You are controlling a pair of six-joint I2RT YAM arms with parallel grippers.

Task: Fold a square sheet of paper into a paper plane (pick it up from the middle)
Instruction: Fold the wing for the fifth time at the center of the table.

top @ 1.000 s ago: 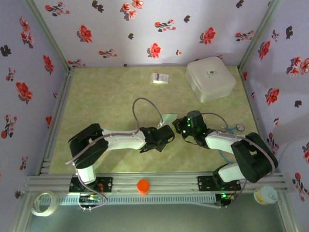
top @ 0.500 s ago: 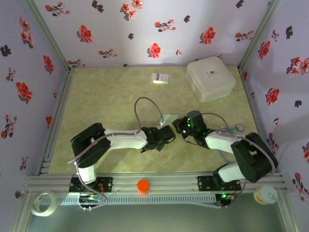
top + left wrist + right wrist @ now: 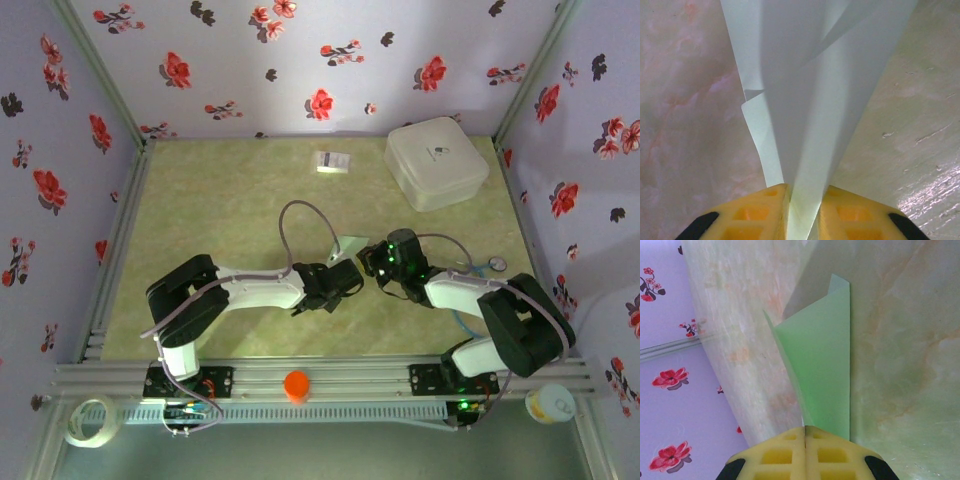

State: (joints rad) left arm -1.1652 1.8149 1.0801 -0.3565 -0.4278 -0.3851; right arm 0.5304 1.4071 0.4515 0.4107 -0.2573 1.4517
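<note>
left gripper (image 3: 802,197) closing on partly folded green paper (image 3: 810,100), right gripper (image 3: 805,432) clamped closed on same paper, held over marbled table (image 3: 220,190)

Open tabletop (image 3: 220,200) left, white box (image 3: 436,163) far-right

Lilac walls (image 3: 300,60) dotted with red and dark blossoms box in a pale green marbled tabletop (image 3: 220,190), edged by aluminium rails (image 3: 330,378).
</note>
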